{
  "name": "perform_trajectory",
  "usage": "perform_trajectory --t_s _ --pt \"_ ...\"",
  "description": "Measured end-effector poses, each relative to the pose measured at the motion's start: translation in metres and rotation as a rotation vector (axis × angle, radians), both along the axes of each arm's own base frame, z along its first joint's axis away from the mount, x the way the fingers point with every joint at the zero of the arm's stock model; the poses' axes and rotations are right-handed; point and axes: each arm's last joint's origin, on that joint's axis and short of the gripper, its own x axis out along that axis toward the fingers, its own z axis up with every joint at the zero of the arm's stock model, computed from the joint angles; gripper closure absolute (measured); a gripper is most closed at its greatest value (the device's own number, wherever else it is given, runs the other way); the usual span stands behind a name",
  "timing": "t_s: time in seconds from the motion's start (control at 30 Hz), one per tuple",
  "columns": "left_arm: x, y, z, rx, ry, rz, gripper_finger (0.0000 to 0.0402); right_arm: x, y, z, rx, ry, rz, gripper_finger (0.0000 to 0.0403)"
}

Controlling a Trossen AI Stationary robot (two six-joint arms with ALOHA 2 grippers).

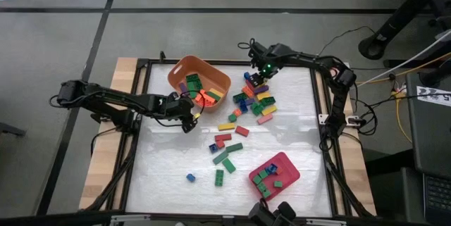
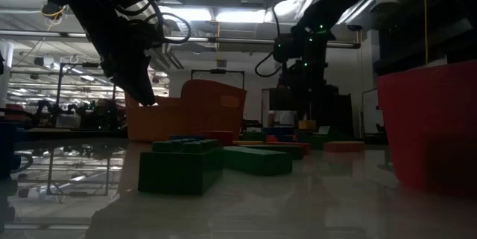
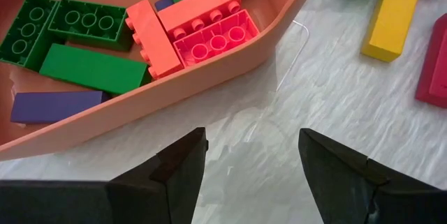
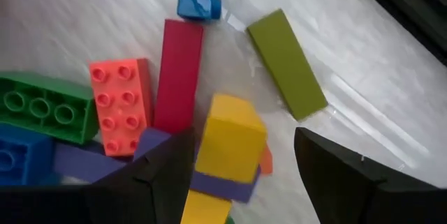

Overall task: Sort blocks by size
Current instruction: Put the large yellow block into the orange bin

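Blocks of many colours lie in a pile (image 1: pixel 255 99) at the far right of the white mat, and more are scattered mid-table (image 1: pixel 227 148). My right gripper (image 1: pixel 263 71) hangs open over the pile's far end. In the right wrist view its fingers stand either side of a yellow block (image 4: pixel 234 144) lying on a purple one, with gaps on both sides. My left gripper (image 3: pixel 251 161) is open over bare mat, just on the near side of the orange tub (image 3: pixel 209 70), which holds green, pink, orange, yellow and purple blocks.
A pink-red tray (image 1: pixel 292 170) with small green and blue blocks stands near the front right. A small blue block (image 1: pixel 190 177) and a green one (image 1: pixel 219 177) lie near the front. A black frame (image 1: pixel 320 141) borders the mat. Bare mat shows at the left.
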Motion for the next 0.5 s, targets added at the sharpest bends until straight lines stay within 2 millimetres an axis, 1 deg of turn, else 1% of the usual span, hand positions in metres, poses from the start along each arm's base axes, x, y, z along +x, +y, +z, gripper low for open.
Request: perform_trajectory --t_s 0.33,0.4,0.5 --pt "0.000 0.000 0.000 0.000 0.000 0.000 0.0185 -0.006 0.004 -0.023 0.008 0.010 0.000 0.0163" --pt "0.000 0.000 0.000 0.000 0.000 0.000 0.0185 -0.005 0.004 -0.024 0.001 0.001 0.000 0.0176" --pt "0.000 0.000 0.000 0.000 0.000 0.000 0.0185 -0.002 0.002 -0.024 -0.023 -0.028 0.006 0.0212"
